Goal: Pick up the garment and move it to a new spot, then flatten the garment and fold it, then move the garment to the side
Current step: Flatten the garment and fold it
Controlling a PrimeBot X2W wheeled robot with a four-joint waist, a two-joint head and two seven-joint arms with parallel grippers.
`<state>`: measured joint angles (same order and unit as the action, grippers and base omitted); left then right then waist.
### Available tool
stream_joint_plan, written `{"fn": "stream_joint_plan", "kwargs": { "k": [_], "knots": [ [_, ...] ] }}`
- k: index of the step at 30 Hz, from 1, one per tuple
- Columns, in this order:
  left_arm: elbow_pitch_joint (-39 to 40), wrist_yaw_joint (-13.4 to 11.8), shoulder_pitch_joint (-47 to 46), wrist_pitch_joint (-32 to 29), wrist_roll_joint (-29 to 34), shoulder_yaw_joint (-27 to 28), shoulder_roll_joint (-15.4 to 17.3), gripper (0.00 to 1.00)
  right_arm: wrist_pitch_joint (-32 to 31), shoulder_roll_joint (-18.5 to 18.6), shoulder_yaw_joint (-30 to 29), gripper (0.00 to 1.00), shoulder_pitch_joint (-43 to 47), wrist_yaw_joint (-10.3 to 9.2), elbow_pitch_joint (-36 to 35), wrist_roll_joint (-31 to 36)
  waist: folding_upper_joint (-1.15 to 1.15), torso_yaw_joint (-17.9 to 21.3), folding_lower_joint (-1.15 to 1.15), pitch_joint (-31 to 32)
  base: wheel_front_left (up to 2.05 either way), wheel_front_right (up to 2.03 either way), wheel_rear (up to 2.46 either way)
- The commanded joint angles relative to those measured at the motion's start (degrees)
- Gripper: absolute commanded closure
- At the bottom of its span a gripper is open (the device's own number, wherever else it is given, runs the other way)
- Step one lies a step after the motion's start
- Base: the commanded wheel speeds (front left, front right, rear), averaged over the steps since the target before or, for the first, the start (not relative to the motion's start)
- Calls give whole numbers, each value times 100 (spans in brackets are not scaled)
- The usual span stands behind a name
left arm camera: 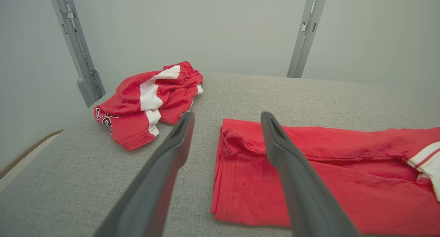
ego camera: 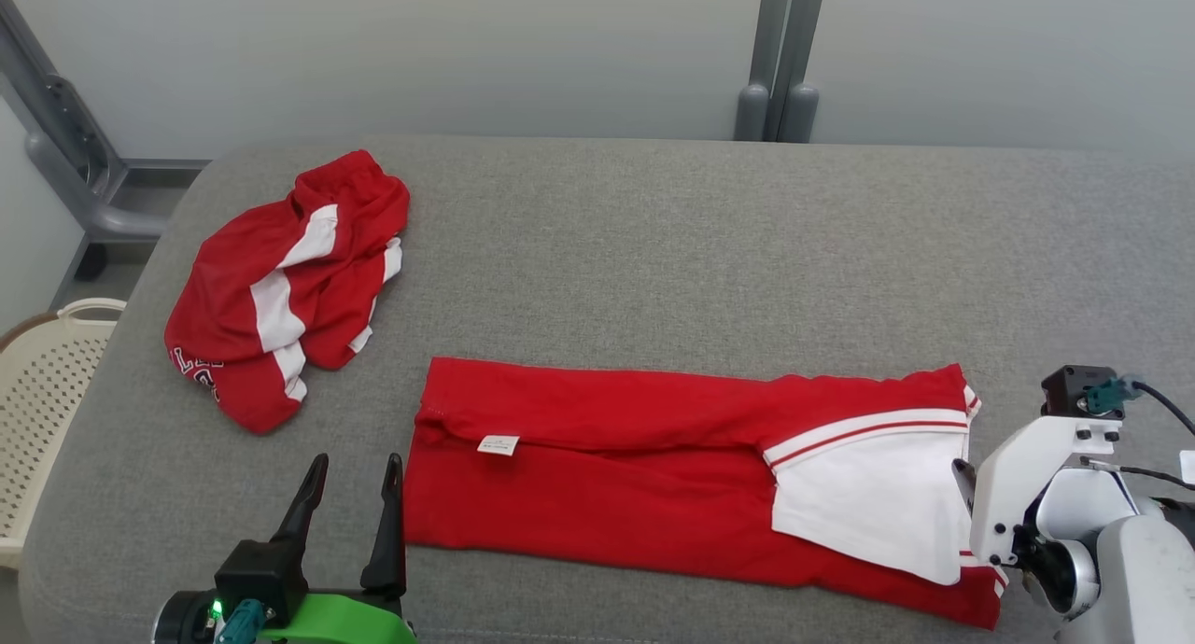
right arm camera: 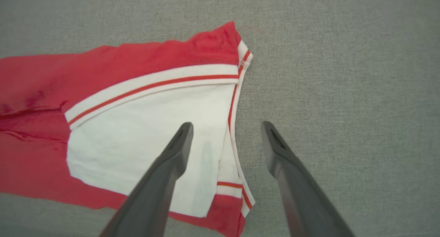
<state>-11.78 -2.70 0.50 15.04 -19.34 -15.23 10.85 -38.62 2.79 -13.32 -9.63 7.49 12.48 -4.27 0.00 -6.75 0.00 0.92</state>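
Red-and-white shirt (ego camera: 607, 476) lies as a long strip on the grey table (ego camera: 653, 233), fold half done; my left gripper (ego camera: 356, 465) and right gripper (right arm camera: 227, 125) hover spread and empty at its ends, which I would pinch next.

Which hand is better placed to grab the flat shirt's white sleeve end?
Right: the right hand, open, straddles the white sleeve end; the left hand is at the plain red end of the shirt.

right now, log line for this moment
garment: folded flat | left gripper: open, empty, at red end | right gripper: open, empty, at white end
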Motion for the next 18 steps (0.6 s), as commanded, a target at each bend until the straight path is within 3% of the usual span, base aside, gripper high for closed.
{"fn": "stream_joint_plan", "kwargs": {
  "k": [1,18],
  "knots": [
    [-24,29,-95,17,57,-8,-11,0,-90,24,2,0,-109,0,96,96,0,-59,0,-69,0,0,0],
    [-138,220,-376,17,249,6,-61,0,-93,22,-392,0,-441,-1,998,709,0,-462,0,-479,0,0,0]
  ]
}}
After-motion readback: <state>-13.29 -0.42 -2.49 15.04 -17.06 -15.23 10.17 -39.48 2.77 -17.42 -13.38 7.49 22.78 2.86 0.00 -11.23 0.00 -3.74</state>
